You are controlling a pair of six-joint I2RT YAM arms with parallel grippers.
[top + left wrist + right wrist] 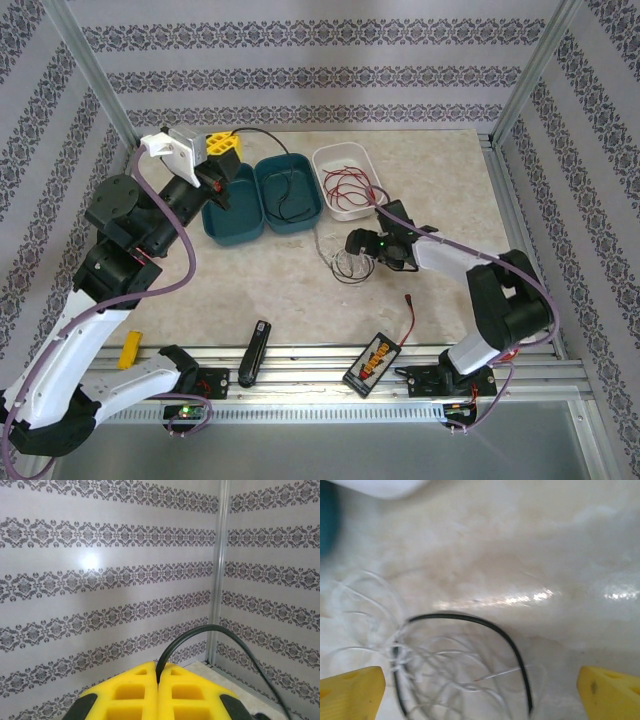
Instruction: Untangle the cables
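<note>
At 10 o'clock on the desk (450, 190), the left hand (222, 152) is raised, its fingers (195, 692) pressed together on the black cable (200, 628), which arcs toward the right-hand teal bin (300, 226). At 12 o'clock, the red cable (345, 185) lies in the white tray (340, 149). Near centre, the right hand (354, 246), fingers (355, 690) spread wide, hovers over the white cable (370, 596), which a black loop (487, 625) overlaps on the desk.

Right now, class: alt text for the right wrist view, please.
A loose coil of white cable lies on the pale table, a black cable arching across it. The open right gripper shows yellow fingertips at both bottom corners.
</note>
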